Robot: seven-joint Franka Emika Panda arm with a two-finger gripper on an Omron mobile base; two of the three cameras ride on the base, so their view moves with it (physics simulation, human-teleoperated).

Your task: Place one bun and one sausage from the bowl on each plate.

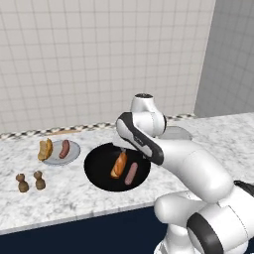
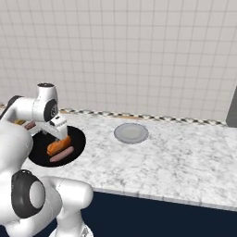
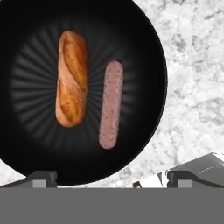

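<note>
The wide black bowl [image 1: 99, 171] [image 2: 41, 157] [image 3: 146, 48] sits on the counter with one golden bun [image 1: 119, 164] [image 2: 59, 145] [image 3: 71, 81] and one pink sausage [image 1: 131, 173] [image 2: 61, 155] [image 3: 110, 105] lying side by side in it. My gripper [image 3: 111, 178] [image 2: 60, 136] hovers open above the bowl's far side, holding nothing. To the bowl's left, a small grey plate [image 1: 73, 154] holds a bun [image 1: 45, 149] and a sausage [image 1: 64, 149]. On the bowl's right lies a second grey plate [image 2: 131, 133] [image 1: 179, 133], bare, and partly hidden by my arm in the left base view.
Two small brown shakers [image 1: 31, 182] stand near the counter's front edge, left of the bowl. A tiled wall runs along the back of the marble counter [image 2: 176, 157]. A grey side wall [image 2: 232, 111] shows at the far right.
</note>
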